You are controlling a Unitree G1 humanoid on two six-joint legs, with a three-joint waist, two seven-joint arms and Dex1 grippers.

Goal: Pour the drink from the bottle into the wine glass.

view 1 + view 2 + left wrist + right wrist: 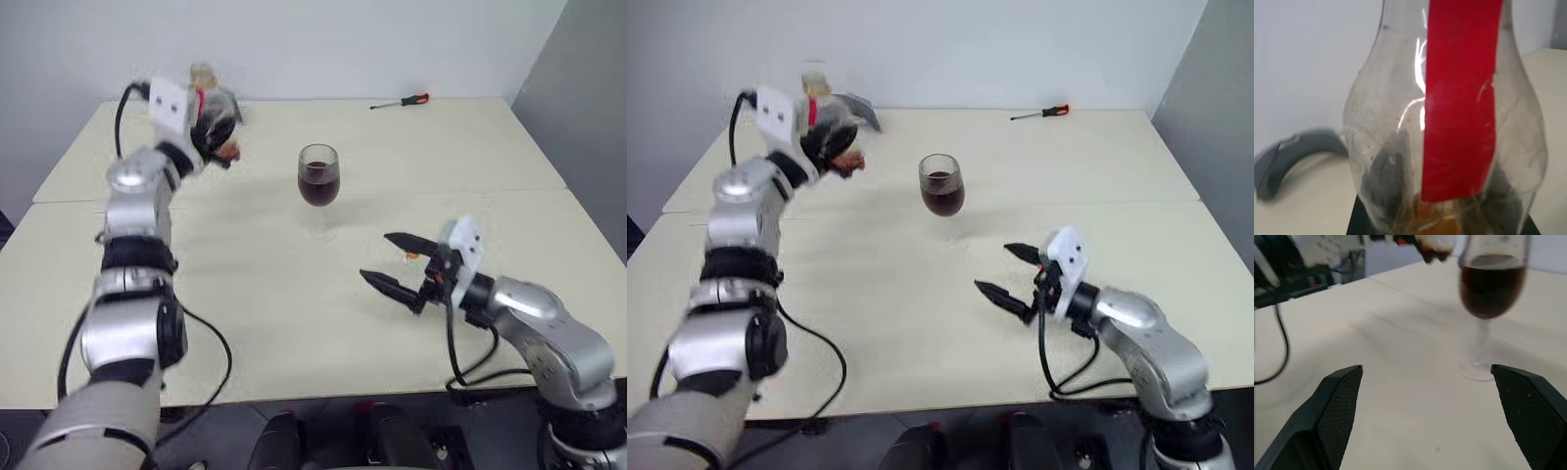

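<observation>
My left gripper is shut on the bottle, held above the table's far left with its yellowish neck upward. Up close, the bottle is clear with a red label strip and only a trace of liquid at its base. The wine glass stands upright mid-table, to the right of the bottle and apart from it. Its bowl holds the dark drink. My right gripper is open and empty, low over the table, nearer than the glass and to its right, pointing toward it.
A red-handled screwdriver lies near the table's far edge. The pale table has a seam running across it behind the glass. A grey wall borders the right side. Cables hang from both arms.
</observation>
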